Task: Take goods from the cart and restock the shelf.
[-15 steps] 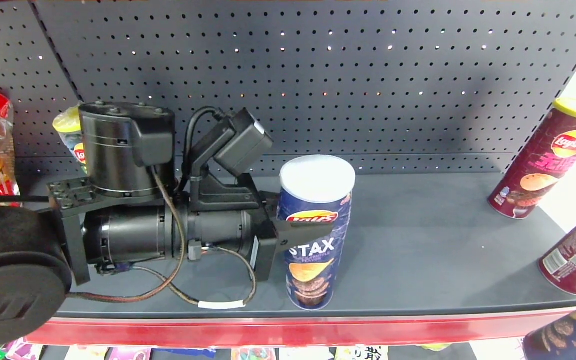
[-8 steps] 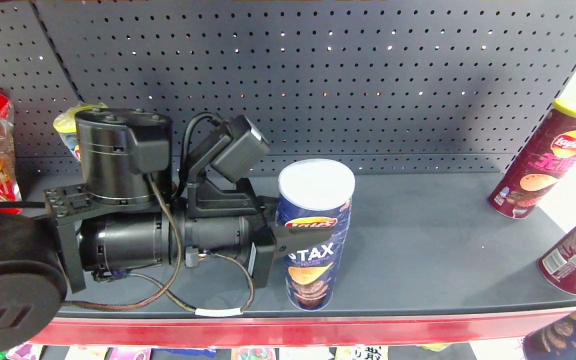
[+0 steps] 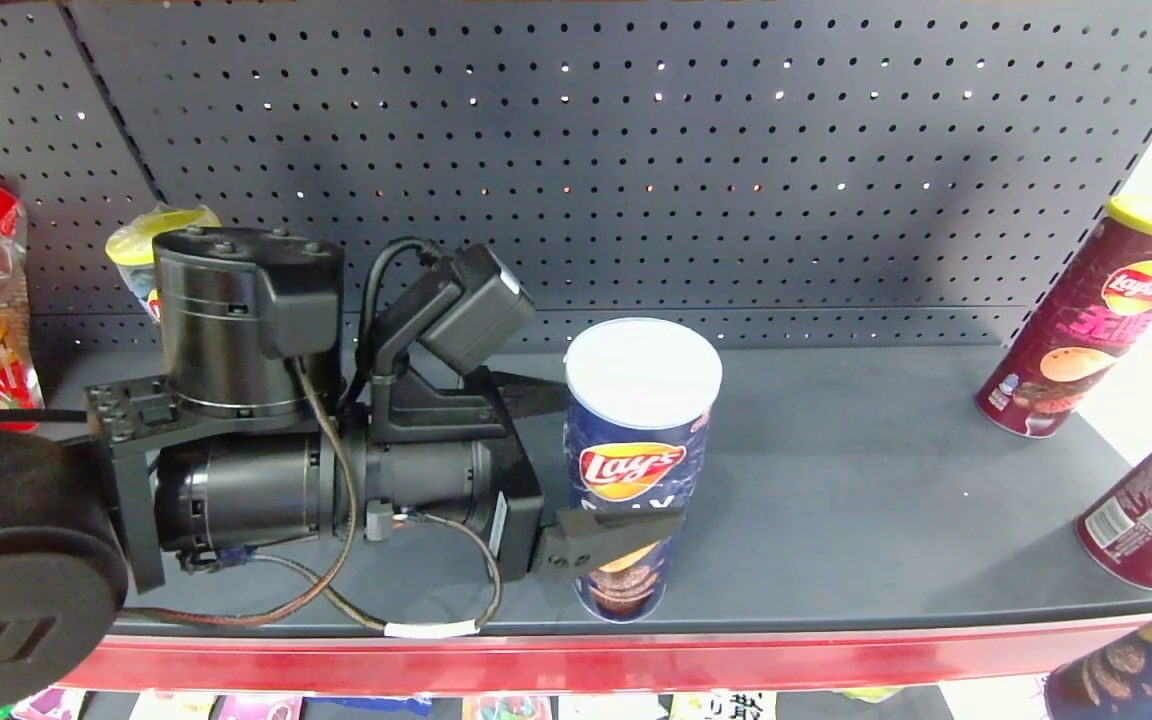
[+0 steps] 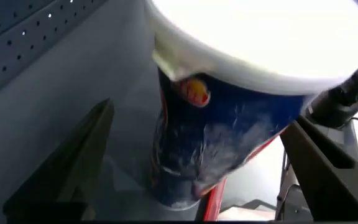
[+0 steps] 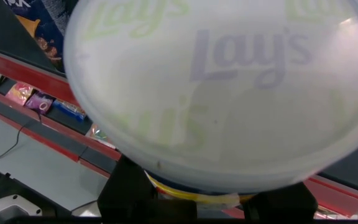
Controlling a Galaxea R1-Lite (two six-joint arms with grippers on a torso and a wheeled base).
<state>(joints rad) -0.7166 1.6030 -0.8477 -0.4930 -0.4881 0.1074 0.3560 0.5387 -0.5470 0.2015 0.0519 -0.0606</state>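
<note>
Now left gripper (image 3: 618, 455) spread around upright can (image 3: 642, 470); right gripper (image 5: 204, 202) clamps 2nd can (image 5: 216, 87). Light, stiff, slick tube: hold mid-body.

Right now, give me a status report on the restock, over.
Left gripper open, fingers flanking the blue can, upright on the shelf. Right gripper shut on a second can. Red cans at the shelf's right end, apart.

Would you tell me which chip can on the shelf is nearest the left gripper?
The blue can with the white lid, upright mid-shelf inside the open left gripper; the maroon cans sit far to the right.
</note>
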